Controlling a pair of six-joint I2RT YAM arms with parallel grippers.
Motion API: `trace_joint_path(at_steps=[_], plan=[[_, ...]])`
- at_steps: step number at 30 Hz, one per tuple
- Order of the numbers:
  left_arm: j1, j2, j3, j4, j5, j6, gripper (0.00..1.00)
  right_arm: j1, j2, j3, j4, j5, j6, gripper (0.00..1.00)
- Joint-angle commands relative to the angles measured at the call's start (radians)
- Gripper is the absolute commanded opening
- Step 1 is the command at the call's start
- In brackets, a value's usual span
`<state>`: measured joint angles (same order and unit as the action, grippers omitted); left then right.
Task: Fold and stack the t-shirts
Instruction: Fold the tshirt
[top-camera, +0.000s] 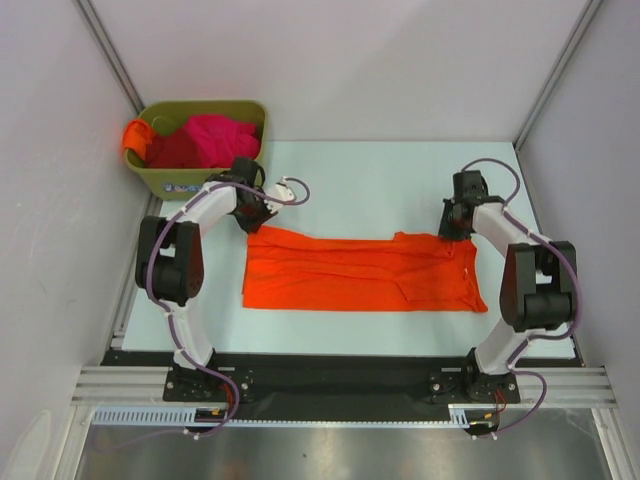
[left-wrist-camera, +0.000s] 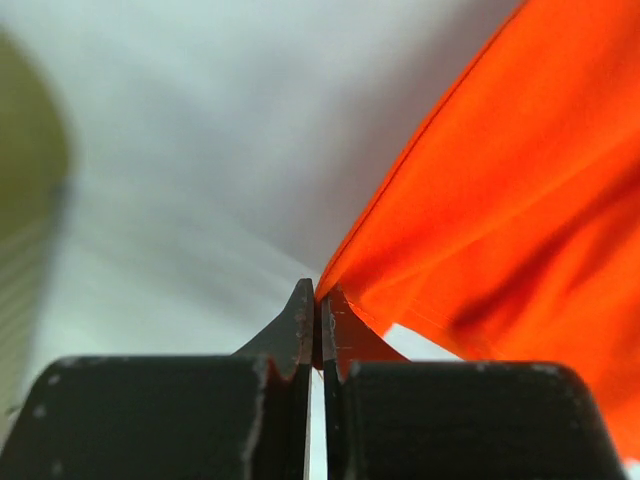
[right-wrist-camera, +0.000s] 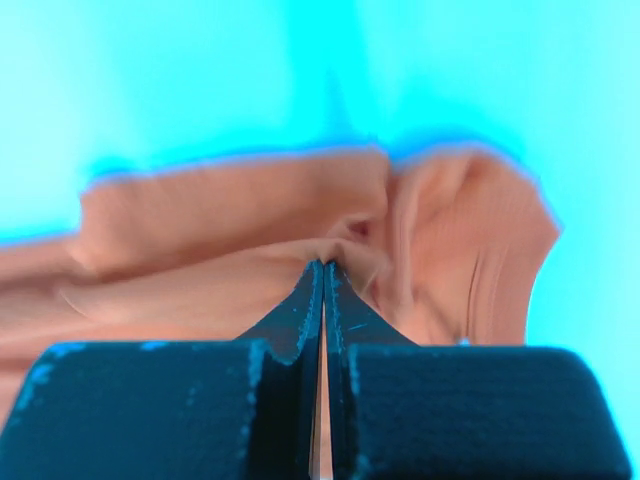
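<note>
A bright orange t-shirt (top-camera: 360, 272) lies folded lengthwise into a long band across the middle of the table. My left gripper (top-camera: 256, 218) is shut on its far left corner; in the left wrist view the cloth (left-wrist-camera: 480, 200) runs up and right from the closed fingertips. My right gripper (top-camera: 452, 228) is shut on the shirt's far right edge near the collar; in the right wrist view the fabric (right-wrist-camera: 300, 230) is pinched at the tips and looks pale orange. Magenta-pink (top-camera: 222, 138), dark red (top-camera: 170, 152) and orange (top-camera: 134, 136) t-shirts lie in the bin.
An olive-green plastic bin (top-camera: 200, 182) stands at the far left corner of the table, just behind my left arm. White walls close in on both sides. The black base rail (top-camera: 330, 375) runs along the near edge.
</note>
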<state>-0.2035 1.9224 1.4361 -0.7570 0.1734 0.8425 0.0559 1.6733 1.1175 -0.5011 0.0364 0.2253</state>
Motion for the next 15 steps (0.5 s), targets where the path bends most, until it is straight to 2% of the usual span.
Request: trace_joint_path(at_steps=[1,4,8,15], plan=[[0.001,-0.046,0.05,0.209,-0.122,-0.069,0.0,-0.024,0.087,0.181,0.042,0.02,-0.044,0.0],[0.001,-0.04,0.056,0.281,-0.17,-0.092,0.0,-0.037,0.176,0.334,0.027,0.023,-0.052,0.0],[0.003,-0.04,0.04,0.32,-0.227,-0.102,0.0,-0.039,0.255,0.461,-0.007,0.02,-0.058,0.0],[0.01,-0.089,-0.034,0.337,-0.19,-0.073,0.0,-0.03,0.188,0.383,-0.025,0.02,-0.052,0.0]])
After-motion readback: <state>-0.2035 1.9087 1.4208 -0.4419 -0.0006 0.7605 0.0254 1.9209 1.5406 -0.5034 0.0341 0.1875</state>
